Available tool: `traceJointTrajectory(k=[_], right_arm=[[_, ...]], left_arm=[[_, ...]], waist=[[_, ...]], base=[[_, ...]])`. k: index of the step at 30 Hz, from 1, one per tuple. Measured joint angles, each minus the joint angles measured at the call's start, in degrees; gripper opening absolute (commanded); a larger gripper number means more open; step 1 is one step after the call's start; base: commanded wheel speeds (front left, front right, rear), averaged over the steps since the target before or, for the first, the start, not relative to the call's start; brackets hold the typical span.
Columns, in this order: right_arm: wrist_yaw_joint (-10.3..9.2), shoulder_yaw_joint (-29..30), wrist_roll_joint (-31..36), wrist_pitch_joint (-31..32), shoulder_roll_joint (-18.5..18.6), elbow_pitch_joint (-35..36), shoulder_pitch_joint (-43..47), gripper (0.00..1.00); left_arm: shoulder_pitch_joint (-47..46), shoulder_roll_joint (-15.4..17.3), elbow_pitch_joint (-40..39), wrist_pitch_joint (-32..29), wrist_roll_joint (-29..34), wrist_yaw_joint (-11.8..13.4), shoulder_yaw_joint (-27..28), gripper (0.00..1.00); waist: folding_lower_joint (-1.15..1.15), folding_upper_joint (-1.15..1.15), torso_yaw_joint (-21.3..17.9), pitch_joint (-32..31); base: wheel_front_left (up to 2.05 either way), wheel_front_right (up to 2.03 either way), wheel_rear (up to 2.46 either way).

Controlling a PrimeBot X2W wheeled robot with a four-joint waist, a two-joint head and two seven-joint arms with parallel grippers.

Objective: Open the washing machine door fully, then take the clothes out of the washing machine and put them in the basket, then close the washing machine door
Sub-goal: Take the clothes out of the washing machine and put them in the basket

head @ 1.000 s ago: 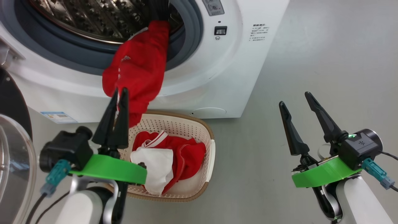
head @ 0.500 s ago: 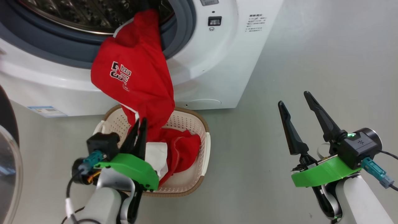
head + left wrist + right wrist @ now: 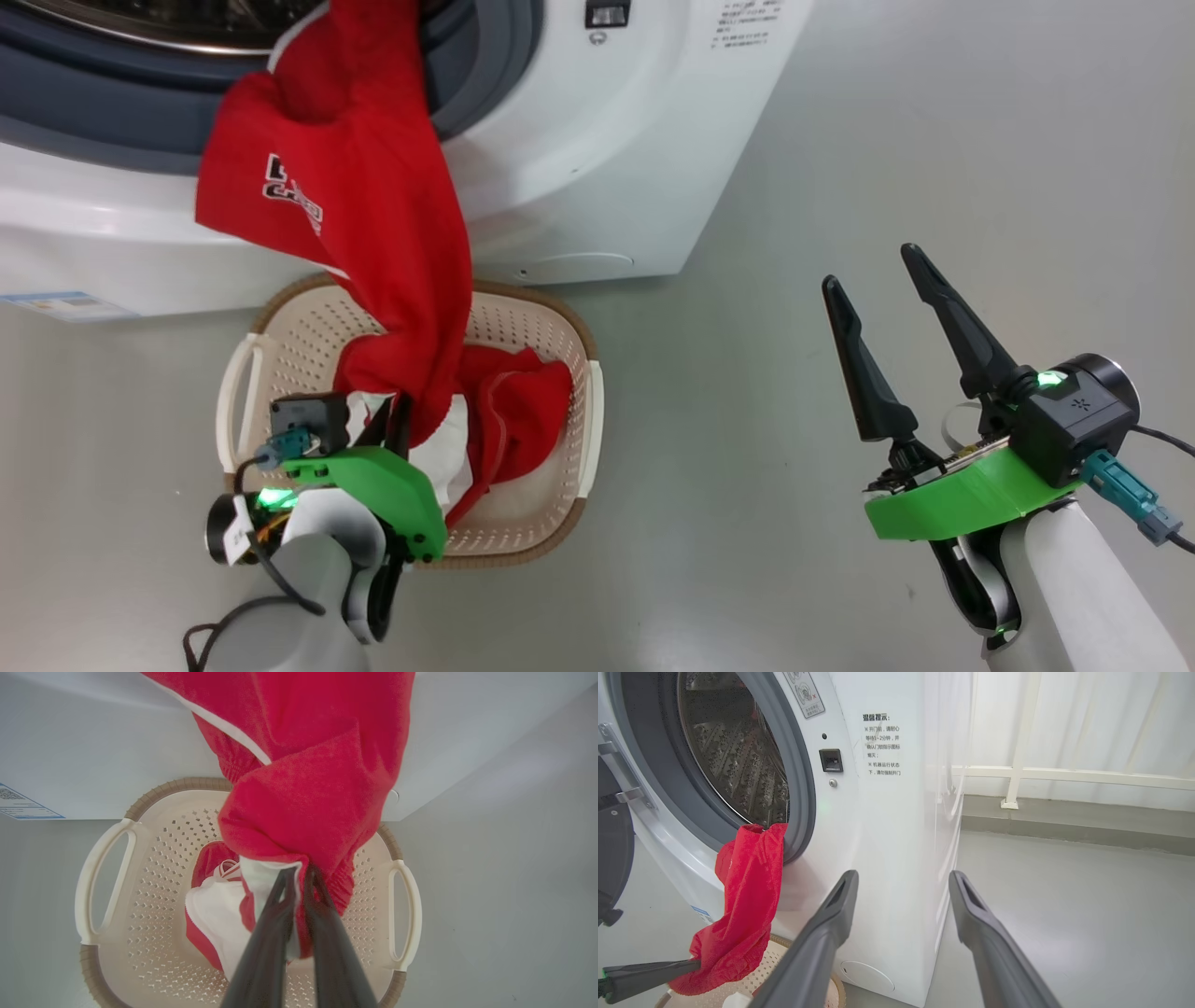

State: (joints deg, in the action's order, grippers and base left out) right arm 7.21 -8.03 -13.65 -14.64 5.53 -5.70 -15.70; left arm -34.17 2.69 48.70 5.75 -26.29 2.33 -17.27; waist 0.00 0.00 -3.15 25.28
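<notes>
A long red garment hangs from the washing machine opening, over the grey ring and down into the basket. My left gripper is low over the basket, shut on the garment's lower end, with white trim between its fingers. More red and white clothes lie in the basket. My right gripper hovers open and empty over the floor, right of the machine. In the right wrist view the steel drum is open and the black door is swung out at the left edge.
The basket sits on the grey floor against the machine's front. A blue label sticker marks the machine's lower left. A white railing and curtain stand behind the machine on the right, with open floor there.
My left gripper has come down from the machine's front into the basket, drawing the red garment out and down with it. The head camera has tilted down. The right arm has dipped slightly.
</notes>
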Motion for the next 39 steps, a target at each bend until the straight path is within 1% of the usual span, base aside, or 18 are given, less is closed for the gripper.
traceJointTrajectory(k=[3, 9, 16, 20, 30, 35, 39], right_arm=[[0.0, -0.07, -0.07, 0.0, -0.02, 0.08, -0.09, 1.0], [0.0, -0.11, -0.07, 0.0, -0.03, 0.41, -2.18, 1.0], [0.0, -0.29, -0.44, 0.0, -0.03, 0.56, -3.39, 1.0], [0.0, -0.35, -0.44, 0.0, -0.02, 0.71, -3.67, 1.0], [0.0, -0.74, -0.45, 0.0, 0.2, 1.03, -4.75, 1.0], [0.0, -0.88, -0.46, 0.0, 0.56, 1.05, -4.85, 1.0], [0.0, -1.56, -0.46, 0.0, 0.56, 1.04, -6.0, 1.0]], left_arm=[[-2.38, -0.05, 5.54, 0.93, -0.08, -0.92, -0.38, 0.0], [-7.13, -0.38, 14.23, 2.45, 0.09, -1.77, -2.11, 0.0], [-10.32, -0.67, 21.53, 2.99, 0.92, -1.77, -3.74, 0.0], [-10.72, -0.81, 23.2, 2.8, 0.41, -1.77, -4.15, 0.0], [-10.71, -0.91, 24.77, -0.42, -0.23, -1.76, -5.67, 0.0], [-10.71, -0.92, 25.07, -2.08, -0.48, -1.51, -6.59, 0.0], [-10.78, -0.93, 25.32, -1.76, -0.78, -0.82, -6.82, 0.0]], waist=[[0.0, 0.0, -0.54, 1.41], [0.0, 0.0, -1.42, 4.37], [0.0, 0.0, -2.16, 7.38], [0.0, 0.0, -2.48, 8.54], [0.0, 0.0, -2.87, 10.92], [0.0, 0.0, -3.04, 11.89], [0.0, 0.0, -3.28, 12.39]], base=[[0.0, 0.0, 0.0], [0.0, 0.0, 0.0], [0.0, 0.0, 0.0], [0.0, 0.0, 0.0], [0.0, 0.0, 0.0], [0.0, 0.0, 0.0], [0.0, 0.0, 0.0]])
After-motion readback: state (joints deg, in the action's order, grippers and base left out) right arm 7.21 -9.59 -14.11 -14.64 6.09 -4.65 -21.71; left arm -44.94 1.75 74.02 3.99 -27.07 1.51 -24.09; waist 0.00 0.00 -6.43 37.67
